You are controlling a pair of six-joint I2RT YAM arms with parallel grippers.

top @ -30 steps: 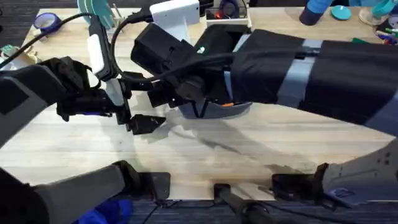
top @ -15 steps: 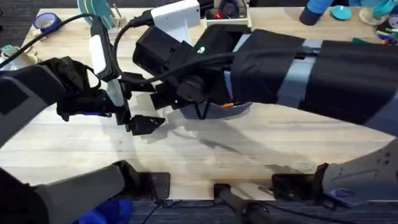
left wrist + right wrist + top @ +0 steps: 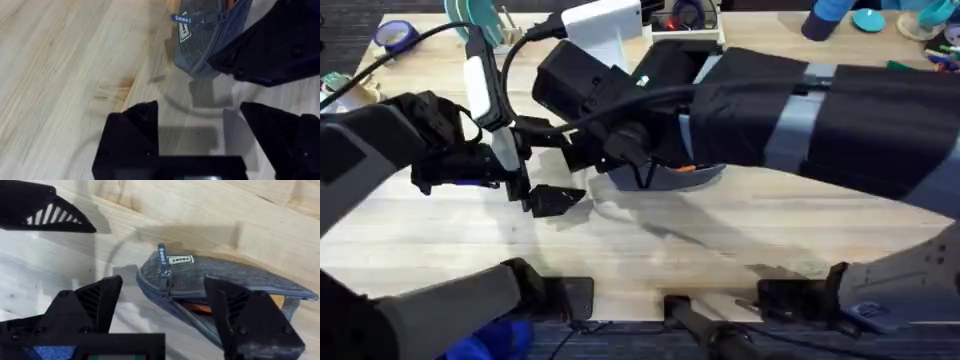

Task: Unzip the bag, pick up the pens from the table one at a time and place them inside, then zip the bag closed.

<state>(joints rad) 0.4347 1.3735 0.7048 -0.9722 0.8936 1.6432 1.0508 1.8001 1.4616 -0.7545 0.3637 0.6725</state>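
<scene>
- Right gripper (image 3: 162,305), jaws spread, hovers at the bag (image 3: 220,282), centre frame overhead, partly unzipped on the table (image 3: 720,230).
- Left gripper (image 3: 200,137), jaws parted and empty, hangs low at centre-left.

Blue-grey bag (image 3: 215,282), orange inside; pale wood-grain table (image 3: 60,55).

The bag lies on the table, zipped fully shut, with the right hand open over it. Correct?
Not quite. The bag is partly unzipped: the right wrist view shows a gap with orange inside. It does lie on the table, with the right hand open over it.
</scene>
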